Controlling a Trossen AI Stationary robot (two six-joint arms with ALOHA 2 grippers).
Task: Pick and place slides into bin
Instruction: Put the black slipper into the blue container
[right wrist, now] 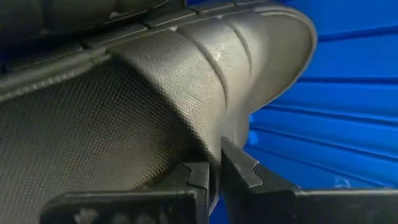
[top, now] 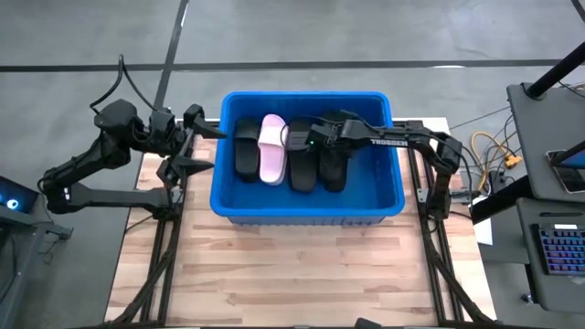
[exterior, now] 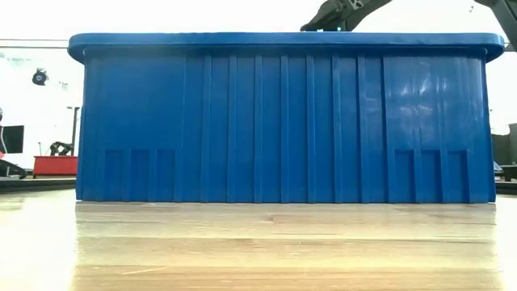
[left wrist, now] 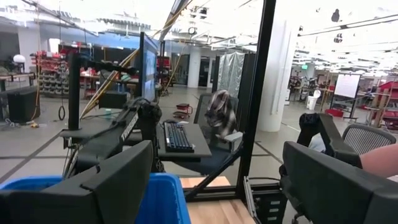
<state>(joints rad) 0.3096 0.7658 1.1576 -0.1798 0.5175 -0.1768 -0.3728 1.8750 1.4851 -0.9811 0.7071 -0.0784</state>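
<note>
The blue bin (top: 306, 206) stands mid-table and fills the low view (exterior: 283, 121). Inside it lie a black slide (top: 247, 148), a pale pink slide (top: 272, 151) and two more black slides (top: 302, 166) (top: 335, 169), side by side. My right gripper (top: 315, 139) reaches into the bin from the right and is shut on a black slide (right wrist: 124, 112). My left gripper (top: 187, 142) hangs open and empty just outside the bin's left wall; its fingers stand wide apart in the left wrist view (left wrist: 214, 180). My right gripper pinches a thin edge of the black slide's textured, ribbed part (right wrist: 214, 146) between its two fingers (right wrist: 245, 174). Only the fingertips show on it. Whether the slide rests on the bin's floor or hangs clear cannot be told.
The bin's rim (left wrist: 165, 186) shows just below my left gripper. The wooden table (top: 302, 274) lies bare in front of the bin. A desk with a keyboard (top: 558, 247) stands at the right. A person's arm (left wrist: 380, 158) shows beyond the table.
</note>
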